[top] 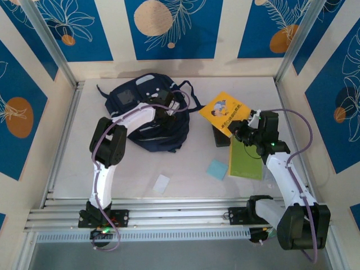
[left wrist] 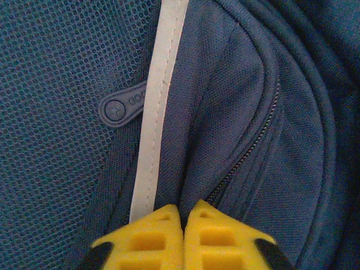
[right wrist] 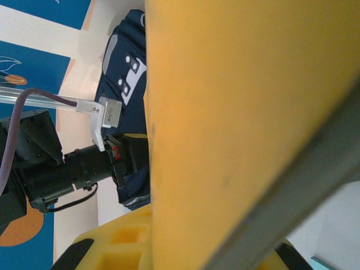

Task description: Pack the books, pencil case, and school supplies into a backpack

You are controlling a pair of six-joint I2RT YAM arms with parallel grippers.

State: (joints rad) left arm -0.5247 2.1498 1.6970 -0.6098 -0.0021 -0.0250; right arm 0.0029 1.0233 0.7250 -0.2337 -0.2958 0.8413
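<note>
— Counting: two books, a yellow book (top: 224,109) and a green book (top: 246,159), one backpack (top: 147,128), one blue pad (top: 216,169), one white piece (top: 162,183)?
— Yes. The left gripper (left wrist: 183,229), closed, elbow raised, presses the backpack beside its zip. The right gripper (top: 245,125), arm bent, pinches the yellow book above the table (top: 112,185).

the left gripper's (left wrist: 183,222) yellow fingers (left wrist: 146,239) run off the bottom edge of my wrist feed. from above, the yellow book (top: 224,109) hides most of the pencil case (top: 218,138), one dark end showing. on the right wrist feed that cover is blurred and hides the right gripper's (right wrist: 180,256) fingertips.
</note>
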